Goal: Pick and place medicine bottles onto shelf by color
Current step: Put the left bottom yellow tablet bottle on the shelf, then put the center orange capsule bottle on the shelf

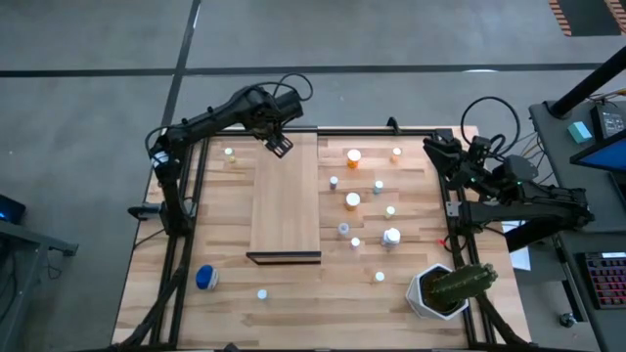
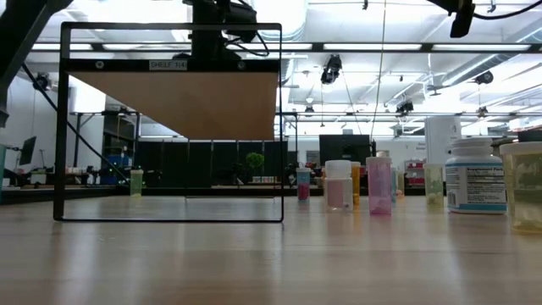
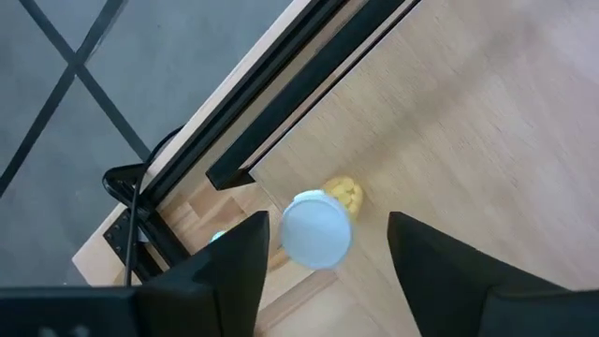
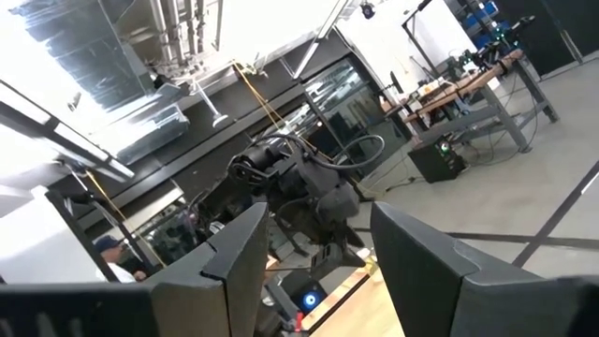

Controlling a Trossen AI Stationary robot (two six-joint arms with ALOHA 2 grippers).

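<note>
Pale smooth wood makes up the long rectangular shelf (image 1: 285,200), lying down the middle of the planked desk (image 1: 323,293) with its dark front edge toward the near side. The left gripper (image 1: 280,145) hangs over the shelf's far left corner, jaws apart, well above a small yellow-bodied medicine bottle with a white cap (image 3: 317,227), which stands on the desk just left of the shelf. Black frame rails (image 1: 186,205) run close along the desk's left edge, just beside that corner. Most small white-capped bottles (image 1: 353,200) stand scattered right of the shelf; a fatter blue bottle (image 1: 205,278) sits near the front left. A white hexagonal pot holding a green cactus (image 1: 442,288) occupies the front right corner. The right gripper (image 4: 314,257) waits raised at the far right edge, jaws apart and empty.
</note>
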